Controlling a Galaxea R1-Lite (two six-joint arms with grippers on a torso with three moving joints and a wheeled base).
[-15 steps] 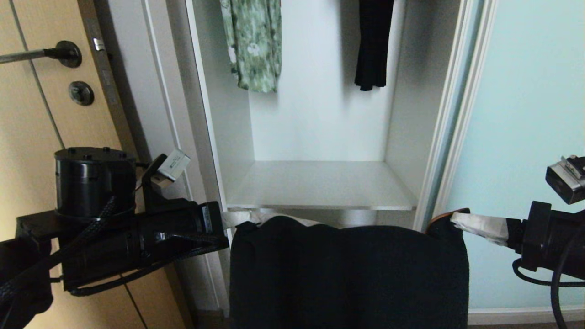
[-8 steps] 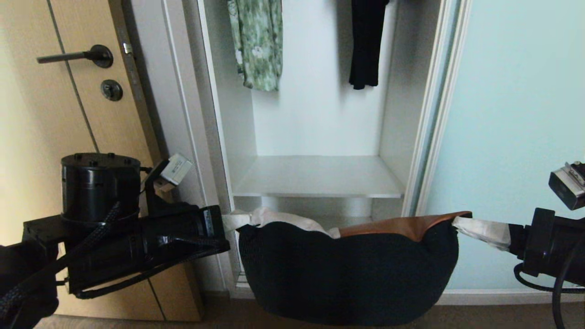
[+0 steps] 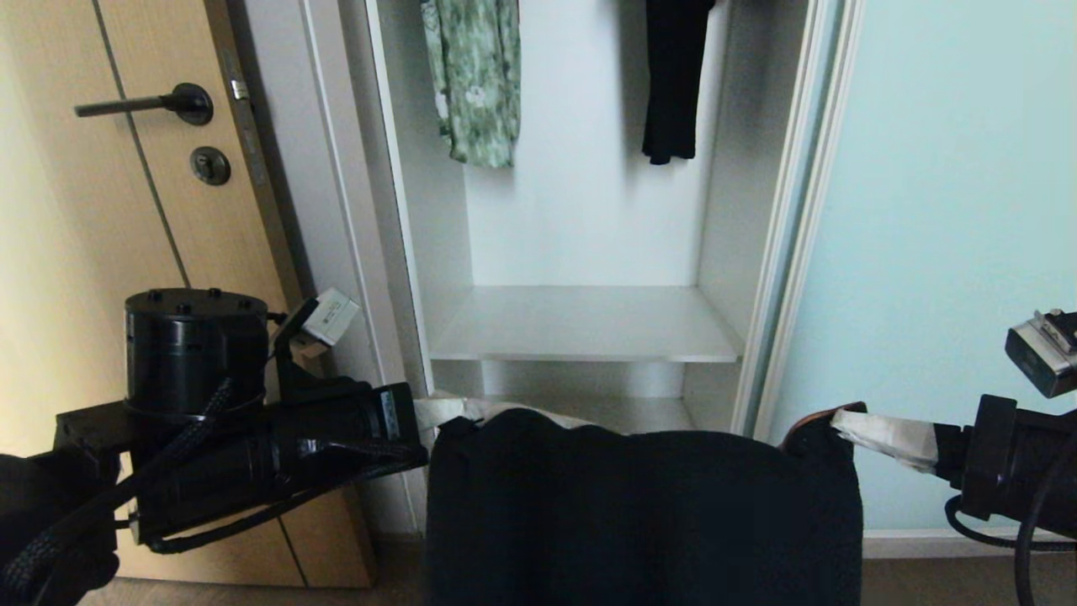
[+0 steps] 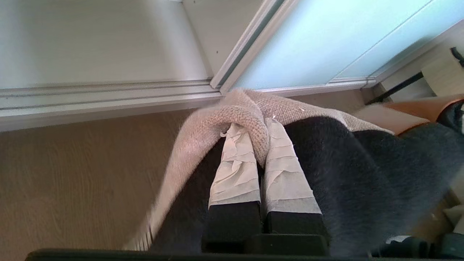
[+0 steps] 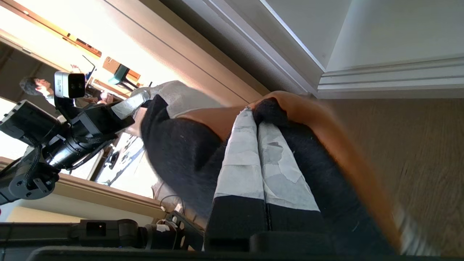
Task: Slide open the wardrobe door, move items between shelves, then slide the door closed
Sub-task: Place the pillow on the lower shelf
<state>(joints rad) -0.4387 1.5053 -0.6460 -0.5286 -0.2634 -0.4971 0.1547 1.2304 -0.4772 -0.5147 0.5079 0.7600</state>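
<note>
Clothes bundle hangs slung between both grippers before the open wardrobe, below the white shelf. Left gripper and right gripper have jaws pinching its ends. Soft, saggy; probably best gripped at both ends.

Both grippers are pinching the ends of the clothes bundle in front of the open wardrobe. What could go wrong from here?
The left gripper and right gripper grip only the edges of the clothes bundle, so inner pieces might slip out. The sagging middle could also catch the front edge of the shelf.
</note>
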